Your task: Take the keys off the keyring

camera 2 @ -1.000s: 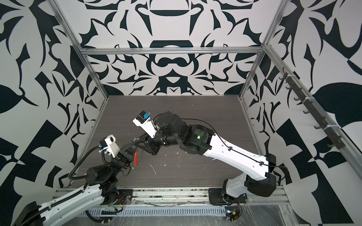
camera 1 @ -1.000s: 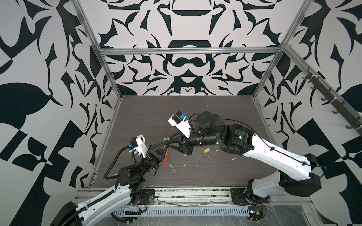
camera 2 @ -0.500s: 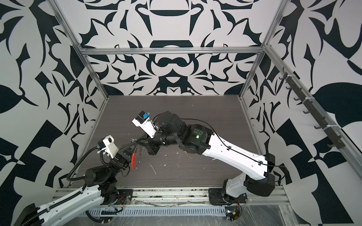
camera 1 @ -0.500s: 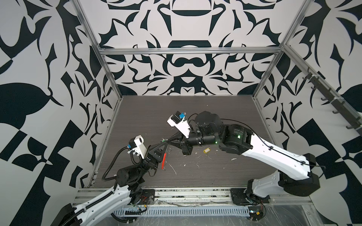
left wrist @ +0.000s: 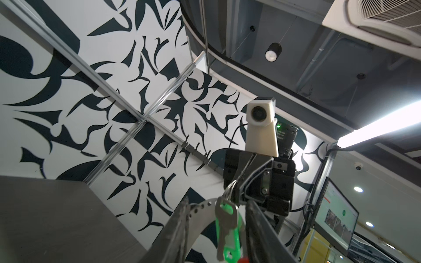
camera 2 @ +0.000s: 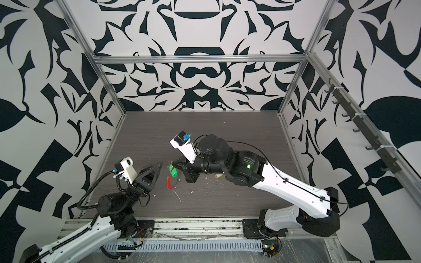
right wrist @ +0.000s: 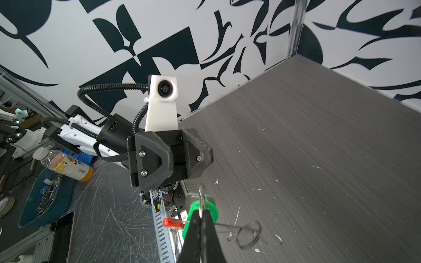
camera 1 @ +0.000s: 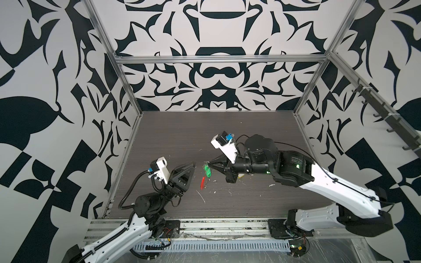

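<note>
My right gripper point(camera 1: 206, 163) point(camera 2: 172, 163) is shut on the small silver loop point(right wrist: 201, 195) of the green key point(camera 1: 207, 171) point(camera 2: 173, 171) point(right wrist: 211, 208), held above the table. Under that key hangs the keyring point(right wrist: 248, 232), a thin silver hoop with a perforated arc point(left wrist: 201, 206) and a red sleeve point(camera 1: 202, 182) point(camera 2: 168, 182) point(right wrist: 172, 222). My left gripper point(camera 1: 193, 164) point(camera 2: 160, 164) point(right wrist: 189, 157) stands open just left of the ring, apart from it. In the left wrist view the green key point(left wrist: 227, 227) shows between my left fingers point(left wrist: 180, 227). The yellow key point(camera 1: 241, 175) point(camera 2: 218, 175) lies on the table under my right arm.
White scraps point(camera 1: 201, 196) litter the dark table point(camera 1: 227, 132) around both grippers. Patterned walls close in three sides. Beyond the front rail point(camera 1: 205, 225) lie an orange drink bottle point(right wrist: 68, 167) and a blue tray point(right wrist: 45, 205).
My left gripper has opened and let go of the keyring. The right gripper has shut, and the ring with its red sleeve now hangs from it.
</note>
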Robot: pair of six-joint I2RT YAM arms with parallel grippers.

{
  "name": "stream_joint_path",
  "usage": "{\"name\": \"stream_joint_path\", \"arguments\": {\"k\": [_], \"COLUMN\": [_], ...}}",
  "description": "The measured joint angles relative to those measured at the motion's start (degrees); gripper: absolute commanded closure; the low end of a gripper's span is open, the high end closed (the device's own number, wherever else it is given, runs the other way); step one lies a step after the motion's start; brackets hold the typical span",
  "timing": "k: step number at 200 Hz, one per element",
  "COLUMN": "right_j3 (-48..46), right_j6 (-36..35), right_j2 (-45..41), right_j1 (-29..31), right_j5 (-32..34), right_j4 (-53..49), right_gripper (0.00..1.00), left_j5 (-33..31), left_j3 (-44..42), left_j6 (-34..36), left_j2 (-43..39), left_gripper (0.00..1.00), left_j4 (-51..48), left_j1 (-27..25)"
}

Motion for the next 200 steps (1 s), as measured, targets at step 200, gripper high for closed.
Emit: {"name": "stream_joint_path", "arguments": {"k": [200], "right_j3": [-7.1], "right_j6": [-5.3], "right_j2": [-5.5], "right_j1": [-4.0], "right_j5": [-5.1], "right_j4": [-1.0], "right_gripper": [1.0], "left_j5": [11.5], "left_j3": [27.2], "left_j6": [24.5], "left_j2": [7.2], "left_gripper": [0.57], "left_j4": [-63.3], "left_j1": [0.0]}}
